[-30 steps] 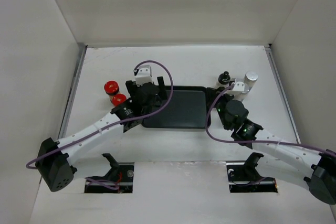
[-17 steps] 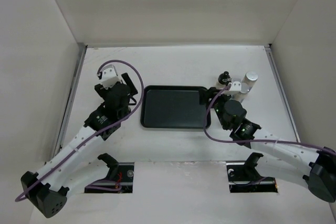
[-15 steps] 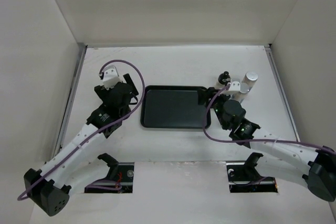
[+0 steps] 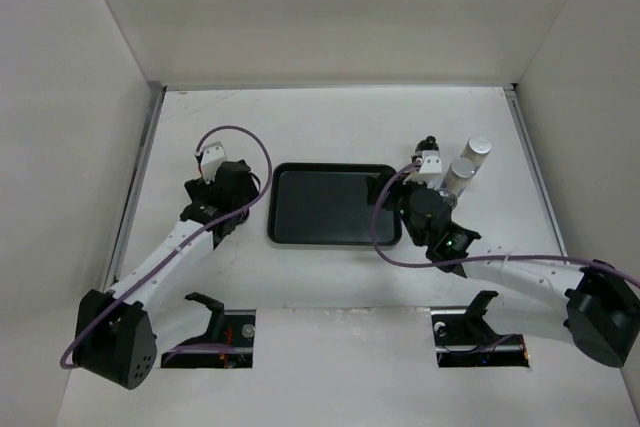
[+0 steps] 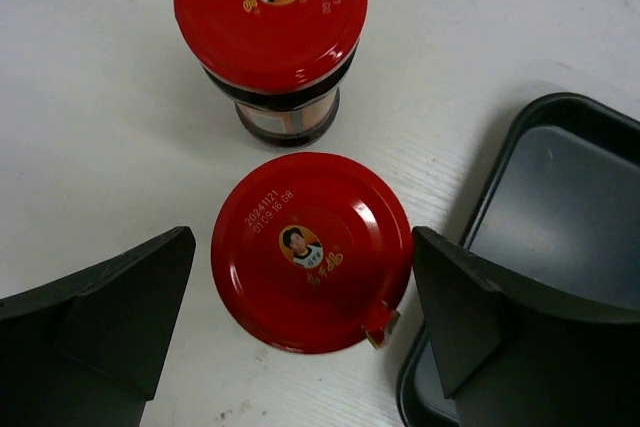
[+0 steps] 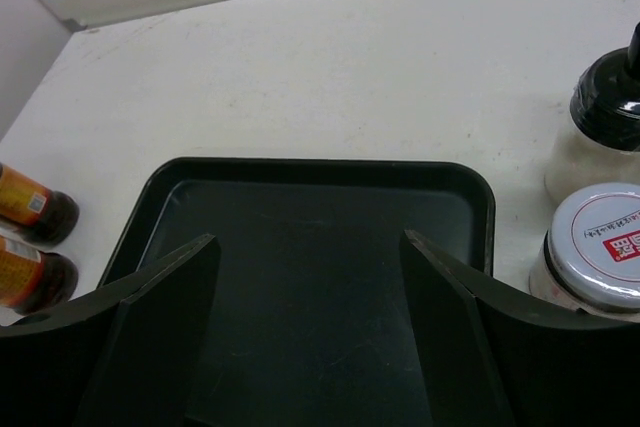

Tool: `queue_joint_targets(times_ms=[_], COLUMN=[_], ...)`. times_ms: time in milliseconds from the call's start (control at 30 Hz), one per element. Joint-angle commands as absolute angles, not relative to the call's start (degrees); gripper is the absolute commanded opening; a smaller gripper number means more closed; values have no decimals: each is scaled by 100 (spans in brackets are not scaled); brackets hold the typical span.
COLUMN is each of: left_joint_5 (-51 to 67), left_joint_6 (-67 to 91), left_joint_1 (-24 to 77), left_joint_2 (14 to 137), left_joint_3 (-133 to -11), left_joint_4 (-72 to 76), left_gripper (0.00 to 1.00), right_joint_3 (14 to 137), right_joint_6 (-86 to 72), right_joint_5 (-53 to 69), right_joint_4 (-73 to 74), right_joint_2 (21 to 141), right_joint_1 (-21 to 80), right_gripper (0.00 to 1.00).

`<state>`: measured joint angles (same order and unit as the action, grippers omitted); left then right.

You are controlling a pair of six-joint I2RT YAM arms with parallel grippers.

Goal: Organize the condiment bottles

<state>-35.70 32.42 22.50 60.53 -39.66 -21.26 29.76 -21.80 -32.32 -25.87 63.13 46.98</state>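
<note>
In the left wrist view my left gripper [image 5: 303,242] is open and straddles a red-lidded dark jar [image 5: 312,247] that stands on the table. There is a gap on the left side, and the right finger [image 5: 470,317] is close to the lid. A second red-lidded jar [image 5: 270,17] stands just beyond. From above, the left gripper [image 4: 240,179] hides both jars. My right gripper [image 6: 308,239] is open and holds nothing, above the black tray [image 6: 320,207]. The black-knobbed bottle [image 6: 605,127] and a red-labelled, pale-lidded jar [image 6: 600,247] stand to its right. Two white shakers [image 4: 478,150] [image 4: 460,172] stand behind them.
The black tray [image 4: 335,207] lies mid-table between the arms, with nothing in it; its corner [image 5: 560,207] shows right of the left fingers. White walls enclose the table on three sides. Two cut-outs sit by the arm bases at the near edge.
The left gripper moved from the tray's left edge out over the two red-lidded jars, covering them from above. The right gripper opened and drew back left from the shakers over the tray's right edge.
</note>
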Motion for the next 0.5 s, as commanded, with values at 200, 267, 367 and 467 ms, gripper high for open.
queue_joint_targets(times_ms=[200,267,367,467], left_joint_5=[-3014,-3032,-3216,-3558], left_joint_6=[3287,3287,3243,3208], left_joint_1=[1929,1964,2130,2508], left_joint_2=[6267,6083,5758,5459], left_joint_3=[-3621,-3595,-3700,-4033], left_joint_4=[-1178,-1169,-1292,-1520], left_gripper=[64,53,42,38], right_joint_3=[3146,3155,3112,3085], right_joint_6=[-2136,-2136,-2162,-2197], right_joint_5=[-3076,-3076,-3076,-3015], right_joint_4=[-3085,-3085,-3111,-3138], right_joint_2=[6521,6504,6469,6469], right_joint_1=[4750,4750,4750,4750], right_gripper=[80,80,80,80])
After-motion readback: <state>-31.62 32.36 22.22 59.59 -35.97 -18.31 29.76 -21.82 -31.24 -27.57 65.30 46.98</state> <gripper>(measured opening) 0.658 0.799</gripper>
